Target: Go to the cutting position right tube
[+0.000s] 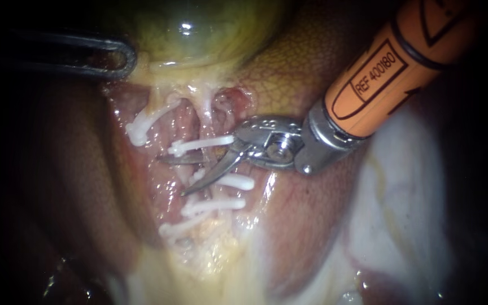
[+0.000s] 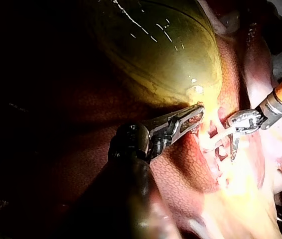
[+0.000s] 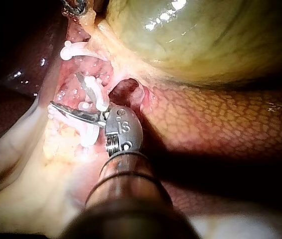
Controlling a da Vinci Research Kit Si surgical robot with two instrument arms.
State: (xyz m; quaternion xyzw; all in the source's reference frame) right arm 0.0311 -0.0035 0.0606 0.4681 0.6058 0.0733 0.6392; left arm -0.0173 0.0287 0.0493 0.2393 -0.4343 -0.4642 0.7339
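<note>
Right instrument (image 1: pixel 171 177) (blades apart) at tube (image 1: pixel 205 116)

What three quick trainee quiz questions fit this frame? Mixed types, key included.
1. True or false: the right instrument has its blades shut.
2. Which organ is the glossy greenish one in the endoscope view? A stomach, B gallbladder, C lung.
3. Fill in: the open blades sit between two white ____.
Key: 1 false, a gap shows between them; 2 B; 3 clips.
</note>
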